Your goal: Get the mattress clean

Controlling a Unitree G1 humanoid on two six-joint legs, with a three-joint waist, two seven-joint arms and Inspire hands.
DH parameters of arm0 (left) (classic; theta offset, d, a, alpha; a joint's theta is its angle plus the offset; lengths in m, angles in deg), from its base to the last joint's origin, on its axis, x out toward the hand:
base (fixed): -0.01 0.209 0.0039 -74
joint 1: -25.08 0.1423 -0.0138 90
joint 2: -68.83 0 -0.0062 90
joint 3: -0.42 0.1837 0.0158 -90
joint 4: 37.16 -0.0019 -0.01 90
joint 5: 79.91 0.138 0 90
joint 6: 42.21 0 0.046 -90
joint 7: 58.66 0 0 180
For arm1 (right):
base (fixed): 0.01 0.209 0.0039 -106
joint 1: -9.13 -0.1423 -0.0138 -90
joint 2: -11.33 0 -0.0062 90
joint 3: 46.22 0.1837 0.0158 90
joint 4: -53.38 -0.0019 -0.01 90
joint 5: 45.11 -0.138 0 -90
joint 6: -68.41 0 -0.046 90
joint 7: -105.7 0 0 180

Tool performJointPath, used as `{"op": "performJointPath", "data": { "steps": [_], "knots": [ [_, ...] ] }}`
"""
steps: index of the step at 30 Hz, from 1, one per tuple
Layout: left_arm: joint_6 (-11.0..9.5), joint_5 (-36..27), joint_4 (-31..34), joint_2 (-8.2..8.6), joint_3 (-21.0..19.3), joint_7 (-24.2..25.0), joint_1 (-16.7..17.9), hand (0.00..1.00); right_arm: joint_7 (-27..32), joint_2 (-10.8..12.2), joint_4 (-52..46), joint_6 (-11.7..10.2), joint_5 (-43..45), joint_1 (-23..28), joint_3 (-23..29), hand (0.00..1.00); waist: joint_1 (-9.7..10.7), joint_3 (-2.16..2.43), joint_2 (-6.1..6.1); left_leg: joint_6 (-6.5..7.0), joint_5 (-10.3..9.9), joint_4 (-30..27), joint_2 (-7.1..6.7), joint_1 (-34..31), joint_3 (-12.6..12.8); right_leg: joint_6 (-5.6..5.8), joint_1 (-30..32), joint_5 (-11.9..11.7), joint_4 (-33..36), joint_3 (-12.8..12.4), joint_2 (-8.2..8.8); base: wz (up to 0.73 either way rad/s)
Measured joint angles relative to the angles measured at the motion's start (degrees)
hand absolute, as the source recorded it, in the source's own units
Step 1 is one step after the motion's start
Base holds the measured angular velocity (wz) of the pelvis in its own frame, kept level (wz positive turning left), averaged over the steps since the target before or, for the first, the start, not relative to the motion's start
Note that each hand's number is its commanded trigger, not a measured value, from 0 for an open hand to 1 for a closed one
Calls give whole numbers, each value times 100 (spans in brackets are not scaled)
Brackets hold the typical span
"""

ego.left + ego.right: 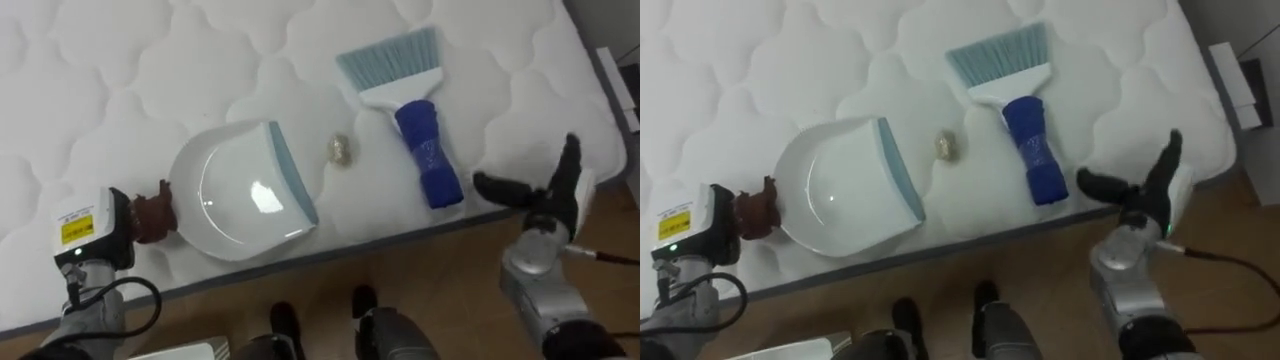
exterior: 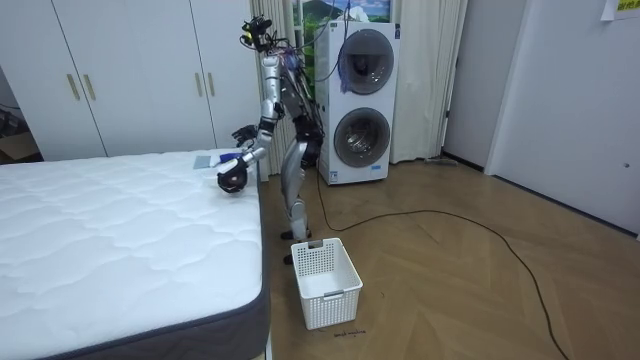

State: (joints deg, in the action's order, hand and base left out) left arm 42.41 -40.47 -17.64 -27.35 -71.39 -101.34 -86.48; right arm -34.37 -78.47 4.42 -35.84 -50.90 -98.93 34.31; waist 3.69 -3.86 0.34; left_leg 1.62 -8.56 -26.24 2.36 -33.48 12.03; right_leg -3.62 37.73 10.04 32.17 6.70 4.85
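left eye view: the robot is looking down on the white quilted mattress [image 1: 120,80] from its near edge. the left hand [image 1: 150,212] is gripping the handle of the white dustpan [image 1: 240,190], fingers curled round it. the pan is lying flat on the mattress with its blue-grey lip facing the robot's right. a small crumpled scrap [image 1: 340,150] is sitting just beside that lip, apart from it, between the pan and the brush [image 1: 425,140]. the brush is lying free on the mattress, pale blue bristles pointing away from the robot, blue handle pointing toward the bed's edge. the right hand [image 1: 548,200] is hovering near the handle's end, not touching it, fingers straight and spread wide, holding nothing. room view: the robot is standing upright at the side of the bed, with stacked washing machines [image 2: 360,100] behind it and a white slotted basket [image 2: 325,283] sitting on the wooden floor [image 2: 450,280] near its feet.
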Motion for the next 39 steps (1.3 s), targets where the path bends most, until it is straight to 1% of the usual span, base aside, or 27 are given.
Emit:
{"op": "performJointPath", "data": {
  "steps": [2, 5, 8, 11, 14, 22, 27, 29, 34, 39],
  "knots": [
    [14, 6, 70, 6, 118, 67, 6, 100, 12, -4, -81, -29, 263, -29, -38, 0, -80, 1, 0, -6, 2, 57, 1, 57, -43, -5, -93, 21, -63, 110, 16, 16],
    [14, 19, 128, 47, 140, 128, 14, 100, 6, 39, -108, -15, 421, -26, -90, 0, -106, 6, 7, -4, 3, 90, -5, 71, -40, 18, -139, 53, -85, 153, 59, 14],
    [16, 32, 183, 50, 141, 226, 14, 100, 6, 44, -133, -15, 422, -71, -115, 0, -108, 9, 2, 4, 0, 96, -10, 71, 23, 39, -159, 67, -121, 221, 107, 5],
    [35, 60, 189, 49, 141, 233, 28, 100, 29, 58, -134, -16, 569, -77, -116, 0, -103, 12, 1, 10, -4, 75, -7, 87, 30, 53, -219, 66, -145, 234, 111, 0],
    [41, 59, 192, 48, 181, 241, 45, 100, 118, 58, -155, -18, 625, -89, -250, 0, -107, 22, -1, 10, -4, 74, 9, 131, 40, 54, -291, 64, -215, 261, 101, 0],
    [44, 61, 197, 48, 242, 241, 43, 100, 103, 60, -232, -20, 646, -90, -554, 0, -107, 33, 17, 11, -4, 92, 21, 150, 31, 52, -319, 50, -226, 295, 96, 0],
    [46, 78, 199, 50, 245, 248, 42, 100, -125, 64, -199, -20, 623, -83, -613, 0, -112, 33, 30, 11, -4, 132, 16, 211, 19, 52, -373, 50, -239, 315, 100, 0],
    [81, 108, 241, 50, 243, 296, 40, 100, -239, 64, -103, -19, 629, -84, -612, 0, -115, 31, 40, 12, -4, 154, 10, 223, 13, 51, -374, 52, -231, 320, 106, 0],
    [133, 107, 318, 59, 243, 383, 37, 100, -393, 66, 237, -13, 593, -77, -624, 0, -126, 27, 96, 13, -4, 150, 4, 211, -10, 49, -374, 56, -228, 334, 111, 1],
    [131, 110, 407, 59, 245, 542, -11, 100, -555, 65, 590, 29, 520, -77, -731, 0, -219, 26, 103, 12, -4, 142, 11, 186, -41, 38, -367, 67, -227, 365, 106, 2]
  ]
}}
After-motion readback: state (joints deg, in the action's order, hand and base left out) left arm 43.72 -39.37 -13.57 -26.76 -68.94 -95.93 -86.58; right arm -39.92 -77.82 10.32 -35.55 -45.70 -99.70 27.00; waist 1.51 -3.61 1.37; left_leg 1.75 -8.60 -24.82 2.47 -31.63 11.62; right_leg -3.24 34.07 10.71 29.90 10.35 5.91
